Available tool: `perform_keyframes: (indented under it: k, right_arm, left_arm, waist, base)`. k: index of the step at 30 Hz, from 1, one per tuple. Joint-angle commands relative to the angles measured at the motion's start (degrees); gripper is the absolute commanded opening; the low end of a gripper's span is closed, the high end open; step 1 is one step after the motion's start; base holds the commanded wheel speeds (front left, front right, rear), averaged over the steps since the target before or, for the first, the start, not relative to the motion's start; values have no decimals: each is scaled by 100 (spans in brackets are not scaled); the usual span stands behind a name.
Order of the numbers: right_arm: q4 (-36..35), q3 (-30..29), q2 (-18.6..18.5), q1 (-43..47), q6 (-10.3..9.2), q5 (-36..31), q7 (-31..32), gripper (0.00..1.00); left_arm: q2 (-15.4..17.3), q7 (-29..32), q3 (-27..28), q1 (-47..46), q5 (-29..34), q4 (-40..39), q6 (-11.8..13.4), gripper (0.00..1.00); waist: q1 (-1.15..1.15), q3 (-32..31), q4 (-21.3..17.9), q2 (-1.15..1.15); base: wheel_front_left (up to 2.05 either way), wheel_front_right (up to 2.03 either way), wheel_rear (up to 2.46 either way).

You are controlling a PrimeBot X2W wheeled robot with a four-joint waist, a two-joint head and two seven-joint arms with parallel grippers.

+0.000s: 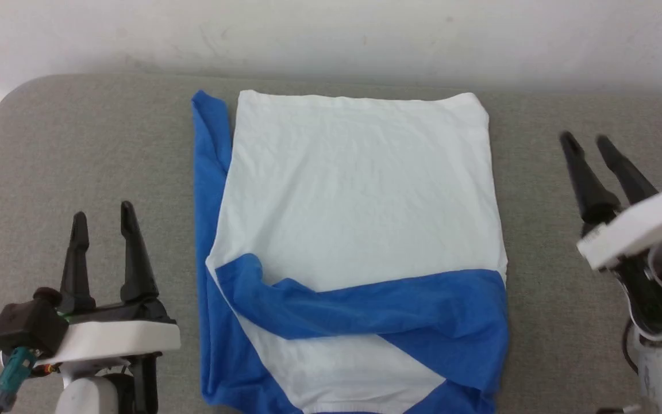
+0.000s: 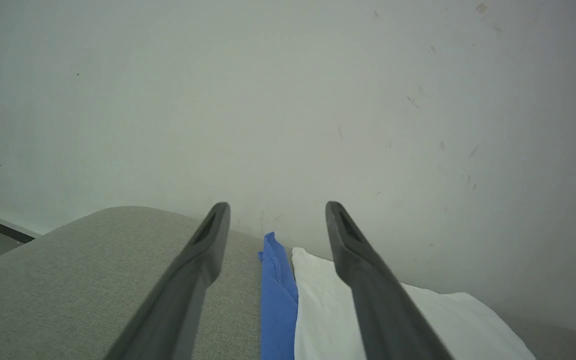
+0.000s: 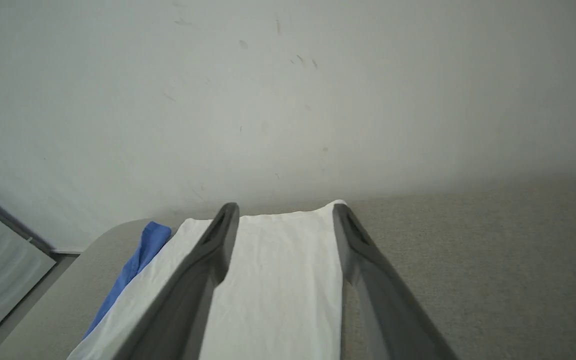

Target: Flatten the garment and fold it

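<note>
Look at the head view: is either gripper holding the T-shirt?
No: the left gripper and the right gripper both stand open on either side of the T-shirt, touching none of it.

Grey tabletop [image 1: 78, 144] lies bare on both flanks of the garment [image 1: 354, 201]: passage free there. Wall [image 1: 331, 34] stands close behind the garment's far hem, blocking that side.

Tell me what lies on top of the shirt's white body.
A blue sleeve lies folded across the white body of the garment, at its near end. Whatever fabric lies beneath that sleeve is covered.
</note>
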Motion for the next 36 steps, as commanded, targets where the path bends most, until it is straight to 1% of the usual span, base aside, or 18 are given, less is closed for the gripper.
perform_keyframes:
  k: [1,4,6,9,10,13,17,20,22,25,27,31,32,36]
  right_arm:
    - [-66,-142,88,164,-4,-114,15,100]
    - [-275,-641,283,532,-4,-309,103,100]
    - [-409,-854,366,695,-4,-351,167,100]
    - [-611,-1041,425,837,-4,-386,272,100]
    - [-676,-1082,435,857,-4,-386,305,100]
    - [-872,-1169,452,860,-4,-379,400,100]
    - [-1036,-1204,457,773,-4,-287,497,100]
    - [-1117,-1189,458,673,-4,-248,521,100]
    - [-1148,-1159,458,604,-4,-213,534,100]
    - [-1163,-1114,459,499,-4,-169,522,100]
    - [-1159,-1106,459,447,-4,-169,506,100]
    - [-1170,-1088,459,339,-4,-144,468,100]
    - [-1173,-1083,459,321,-4,-144,465,100]
    - [-1201,-1071,459,279,-4,-116,446,100]
  left_arm:
    - [-6,-27,4,42,36,60,-38,100]
    - [-6,-11,-36,-12,-113,313,-30,100]
    - [61,220,-65,-191,-138,459,-27,100]
    - [245,727,-74,-775,-287,572,-95,100]
    - [358,858,-57,-1044,-313,612,-128,100]
    - [689,1524,-64,-1888,-475,951,-233,100]
    - [1151,2628,-102,-3041,-595,1541,-237,100]
    - [1461,3473,-127,-3827,-596,1992,-95,100]
    - [1590,4060,-110,-4277,-652,2260,51,100]
    - [1822,4815,-193,-4822,-643,2579,141,100]
    - [1905,5254,-298,-5086,-612,2688,188,100]
    - [2090,5955,-394,-5494,-582,3013,291,100]
    - [2121,6101,-431,-5550,-539,3055,353,100]
    - [2235,6510,-518,-5698,-447,3158,495,100]
  waist:
    - [0,-48,-84,0]
    - [0,-54,-160,0]
    - [0,-34,-219,0]
    - [0,84,-287,0]
    - [0,143,-307,0]
    - [0,391,-362,0]
    - [0,821,-435,0]
    - [0,1172,-513,0]
    - [0,1423,-579,0]
    - [0,1766,-691,0]
    - [0,1968,-738,0]
    - [0,2302,-837,0]
    - [0,2364,-852,0]
    - [0,2566,-891,0]
  base:
    - [0,0,0]
    - [0,0,0]
    - [0,0,0]
    - [0,0,0]
    - [0,0,0]
    - [0,0,0]
    - [0,0,0]
    - [0,0,0]
    - [0,0,0]
    - [0,0,0]
    - [0,0,0]
    - [0,0,0]
    - [0,0,0]
    - [0,0,0]
